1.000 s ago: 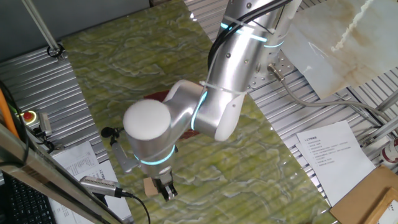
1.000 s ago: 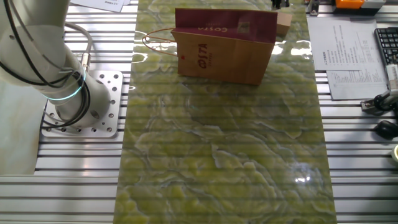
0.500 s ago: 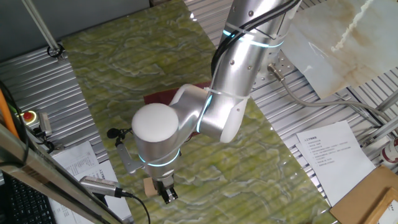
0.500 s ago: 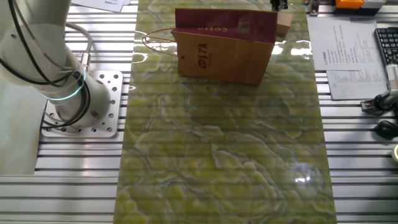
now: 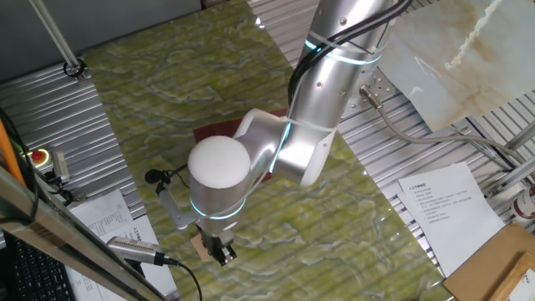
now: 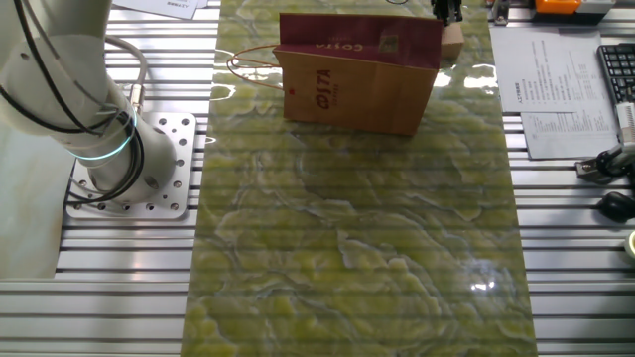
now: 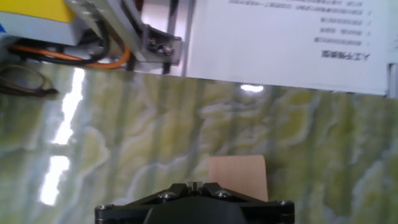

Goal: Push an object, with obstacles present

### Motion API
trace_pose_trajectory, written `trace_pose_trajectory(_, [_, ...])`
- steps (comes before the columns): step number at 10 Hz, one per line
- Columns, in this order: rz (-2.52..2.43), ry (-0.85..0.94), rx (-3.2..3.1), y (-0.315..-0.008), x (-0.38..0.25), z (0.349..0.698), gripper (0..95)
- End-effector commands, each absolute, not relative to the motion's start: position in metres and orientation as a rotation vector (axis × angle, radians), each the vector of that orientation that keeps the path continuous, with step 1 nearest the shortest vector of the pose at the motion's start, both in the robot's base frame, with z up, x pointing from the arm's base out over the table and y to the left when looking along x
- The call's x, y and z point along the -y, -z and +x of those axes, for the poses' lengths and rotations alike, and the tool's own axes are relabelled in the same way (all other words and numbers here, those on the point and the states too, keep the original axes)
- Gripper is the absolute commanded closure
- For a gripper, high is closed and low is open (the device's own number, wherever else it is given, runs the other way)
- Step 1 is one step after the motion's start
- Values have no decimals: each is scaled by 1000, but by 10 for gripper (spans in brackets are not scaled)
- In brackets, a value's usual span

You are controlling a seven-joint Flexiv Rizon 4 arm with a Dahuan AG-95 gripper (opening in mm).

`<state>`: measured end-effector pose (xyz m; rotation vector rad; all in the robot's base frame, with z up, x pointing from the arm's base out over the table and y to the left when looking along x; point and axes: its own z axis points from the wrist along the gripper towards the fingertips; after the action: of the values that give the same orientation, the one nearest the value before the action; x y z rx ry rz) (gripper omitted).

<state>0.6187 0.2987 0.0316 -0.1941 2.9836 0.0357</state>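
Note:
The object, a small tan wooden cube (image 6: 452,40), sits at the far right corner of the green marbled mat (image 6: 347,248), just behind the obstacle, a brown paper bag (image 6: 357,79) with a maroon band. My gripper (image 6: 446,10) hangs low beside the cube. In the hand view the cube (image 7: 237,177) lies just ahead and to the right of my gripper (image 7: 194,185), whose jaws are shut with nothing held. In one fixed view the arm hides most of the bag (image 5: 213,132); the cube (image 5: 200,245) peeks out left of the gripper (image 5: 220,252).
A printed sheet (image 7: 280,37), a yellow box (image 7: 31,15) and orange cables lie just past the mat's edge beyond the cube. A microphone (image 5: 134,248) and cable lie near it. The robot base (image 6: 129,164), papers (image 6: 556,94) and a keyboard (image 6: 617,69) flank the mat.
The arm has swung slightly, and the gripper has come into the other fixed view's top edge beside the cube. The cube has shifted and turned slightly; the bag has stayed in place.

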Motion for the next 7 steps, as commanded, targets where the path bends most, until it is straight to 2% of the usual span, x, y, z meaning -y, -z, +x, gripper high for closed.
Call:
trace_pose_trajectory(1, [-235, 8, -2971, -31, -286, 620, 950])
trace_pose_trajectory(7, [-285, 37, -2962, -31, -258, 620, 950])
